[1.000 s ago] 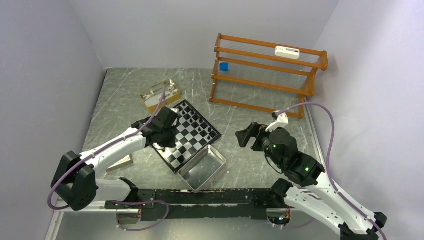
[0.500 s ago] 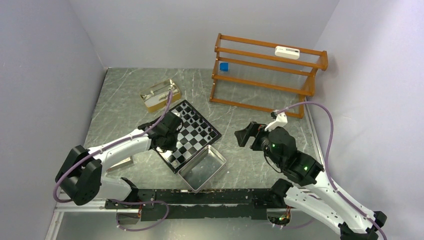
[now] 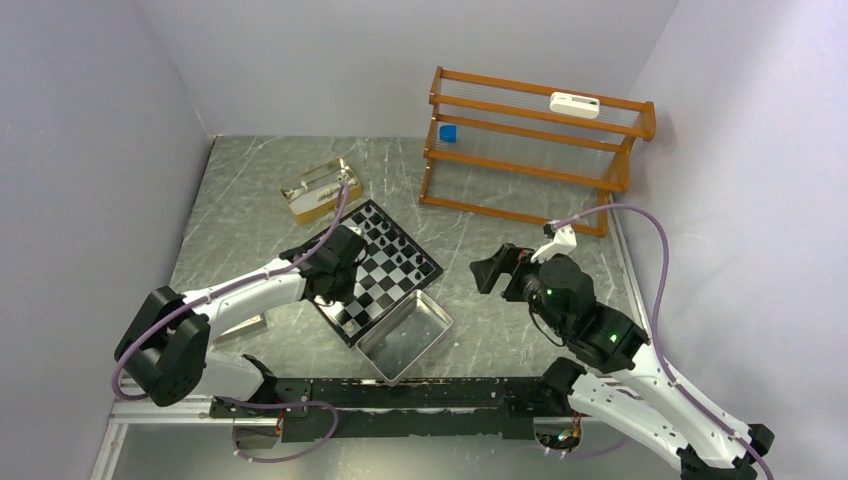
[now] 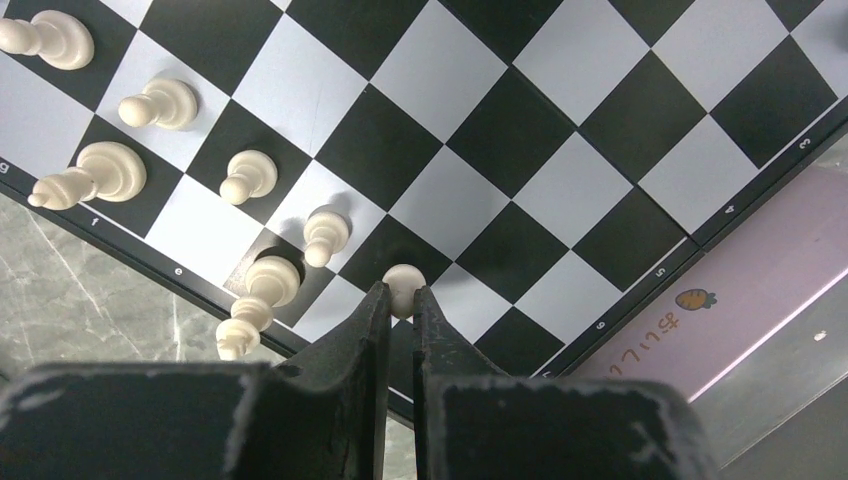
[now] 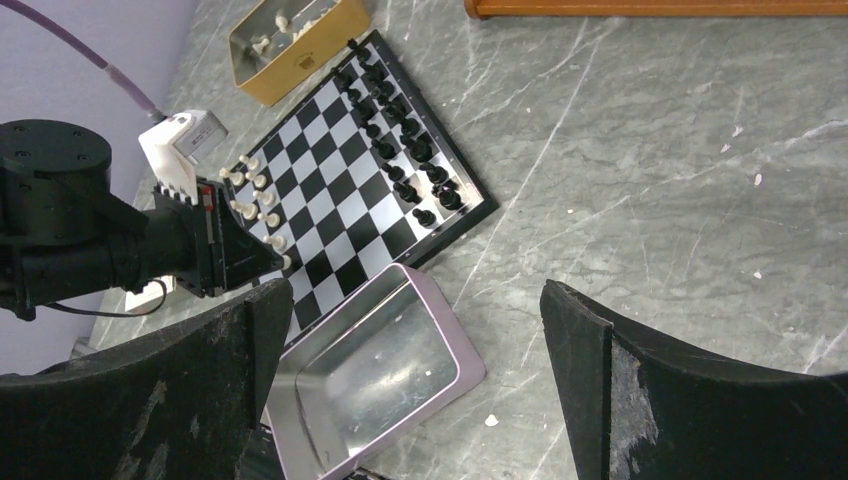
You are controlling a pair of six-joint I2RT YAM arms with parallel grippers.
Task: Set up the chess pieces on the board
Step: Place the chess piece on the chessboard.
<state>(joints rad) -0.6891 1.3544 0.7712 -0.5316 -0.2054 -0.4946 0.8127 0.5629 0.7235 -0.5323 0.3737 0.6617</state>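
Chess pieces (image 4: 248,175), what changed: over the last second the left arm folded its elbow inward. It lowered the left gripper (image 4: 400,296) a short way, over the cream side of the board (image 4: 520,130).
Grip: unchanged; the jaws are clamped on one cream pawn (image 4: 404,280), which sits over a square near the board's edge. Whether its base touches the board cannot be told.
Meaning: likely a pawn on its way to join the cream pawn row, so this placement is not yet done.
Right gripper (image 5: 415,292): has not moved; its fingers stand wide apart, holding nothing, well clear of the board.
Metal tray (image 5: 370,375): one, just beside the board's near corner.
Board: one, mid-table, turned diagonally.
Cream pieces: seven in the left wrist view, counting the held pawn; all are near the left edge.
Black pieces (image 5: 405,150): two rows along the opposite edge, too small to count surely.
Gold box (image 5: 300,50): one, just beyond the board, with a few cream pieces inside.
Wooden rack (image 3: 530,150): one, farthest back, bearing one blue cube (image 3: 448,133) and one white block (image 3: 574,104).
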